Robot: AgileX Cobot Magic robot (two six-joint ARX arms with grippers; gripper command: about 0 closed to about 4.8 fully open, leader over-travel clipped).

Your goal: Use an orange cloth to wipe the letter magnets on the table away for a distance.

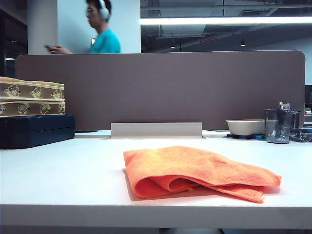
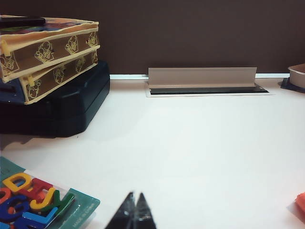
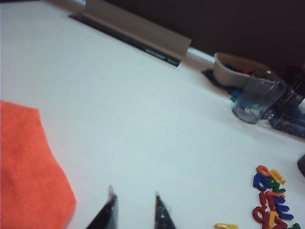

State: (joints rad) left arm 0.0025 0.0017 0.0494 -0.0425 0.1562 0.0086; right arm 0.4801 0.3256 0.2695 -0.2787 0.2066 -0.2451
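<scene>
The orange cloth (image 1: pixel 195 171) lies folded on the white table (image 1: pixel 58 175), near its front edge; neither gripper shows in the exterior view. In the right wrist view my right gripper (image 3: pixel 133 192) hangs open over bare table with nothing between its fingers. The orange cloth (image 3: pixel 26 167) is on one side of it and a heap of letter magnets (image 3: pixel 269 198) on the other, with one yellow letter (image 3: pixel 225 226) apart from the heap. My left gripper (image 2: pixel 135 196) is shut and empty, beside a green card holding more letter magnets (image 2: pixel 28 202). A corner of the cloth (image 2: pixel 301 202) shows.
Patterned boxes (image 1: pixel 31 100) sit stacked on a dark case (image 1: pixel 36 129) at the back left. A grey cable flap (image 1: pixel 156 129) stands mid-back before the brown partition (image 1: pixel 161 87). A white bowl (image 1: pixel 245 126) and a clear cup (image 1: pixel 278 126) are at the back right.
</scene>
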